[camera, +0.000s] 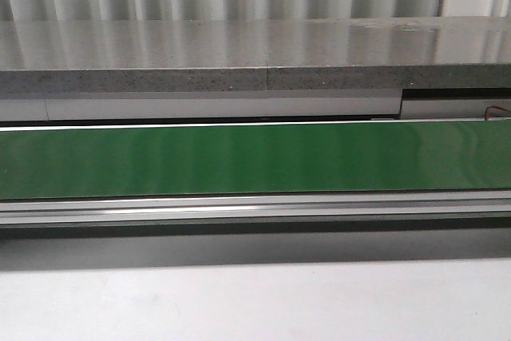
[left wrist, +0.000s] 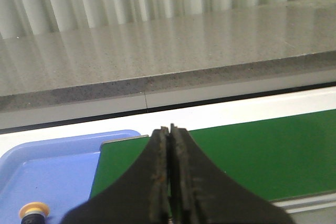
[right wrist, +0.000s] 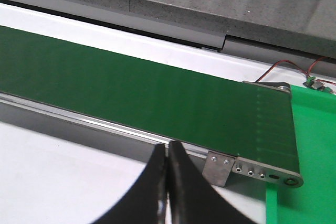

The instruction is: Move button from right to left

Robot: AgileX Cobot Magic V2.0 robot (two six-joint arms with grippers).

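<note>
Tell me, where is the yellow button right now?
Only the left wrist view shows it: the button sits in the blue tray beside the end of the green conveyor belt, near the shut left gripper.

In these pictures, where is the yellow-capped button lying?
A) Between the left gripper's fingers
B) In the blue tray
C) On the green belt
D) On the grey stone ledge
B: the left wrist view shows the button inside the blue tray, beside the green belt's end.
</note>
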